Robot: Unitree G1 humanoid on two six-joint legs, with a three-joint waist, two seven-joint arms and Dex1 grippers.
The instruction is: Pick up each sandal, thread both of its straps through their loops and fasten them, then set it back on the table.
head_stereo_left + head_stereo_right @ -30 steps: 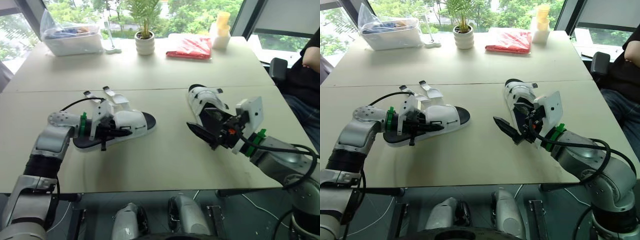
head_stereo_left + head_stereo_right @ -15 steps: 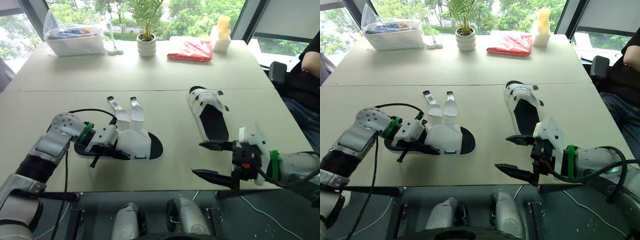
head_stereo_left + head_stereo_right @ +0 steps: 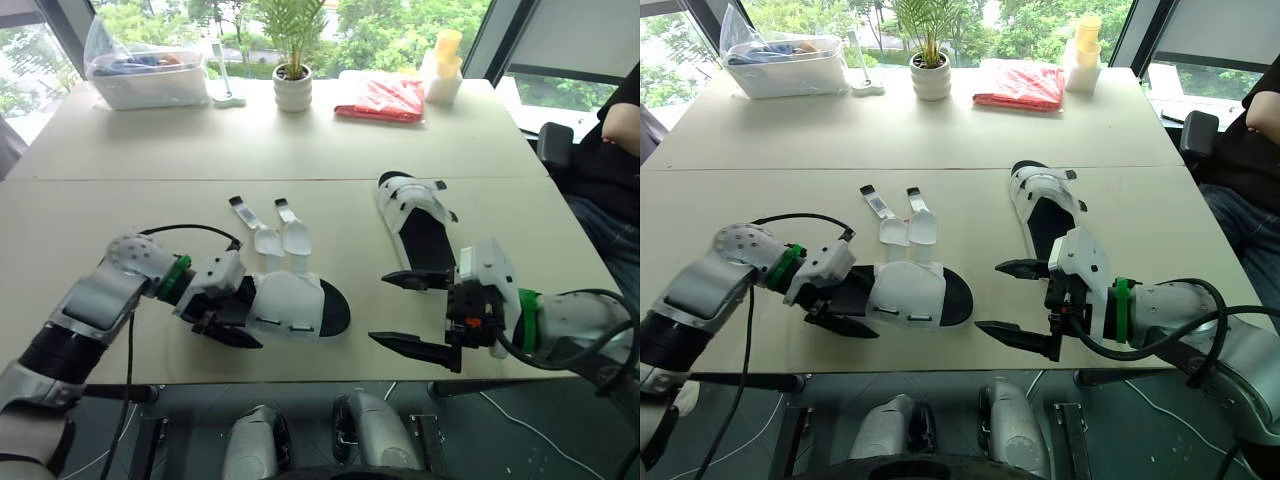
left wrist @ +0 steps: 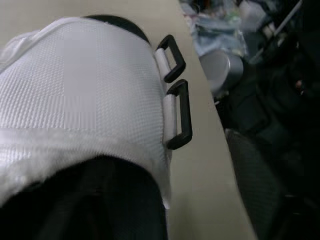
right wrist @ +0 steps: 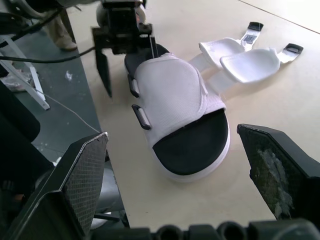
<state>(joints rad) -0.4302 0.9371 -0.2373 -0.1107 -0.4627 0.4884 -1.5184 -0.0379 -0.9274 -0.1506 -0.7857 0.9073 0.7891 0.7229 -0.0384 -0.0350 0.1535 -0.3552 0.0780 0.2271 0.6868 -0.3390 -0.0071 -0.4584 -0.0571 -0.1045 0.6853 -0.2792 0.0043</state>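
A white sandal with a black sole [image 3: 290, 300] lies near the table's front edge, toe to the right. Its two straps [image 3: 280, 232] are unfastened and lie spread on the table behind it. Both black loops [image 4: 176, 95] on its side hang empty. My left gripper [image 3: 240, 318] is at the sandal's heel end, its fingers spread apart on either side of it. The second sandal [image 3: 420, 215] lies flat further right. In front of it my right gripper [image 3: 410, 313] hovers open with nothing between its fingers, pointing at the first sandal's toe [image 5: 192, 150].
Along the far side stand a clear plastic bin [image 3: 150, 75], a potted plant [image 3: 291, 88], a red cloth [image 3: 382, 97] and stacked cups [image 3: 442, 62]. A person [image 3: 622, 130] sits at the right edge. The table's front edge [image 3: 330, 378] runs just below both grippers.
The left gripper has dragged its sandal right and toward the front edge, and its fingers have spread. The right gripper drew back from the second sandal, then shifted slightly left.
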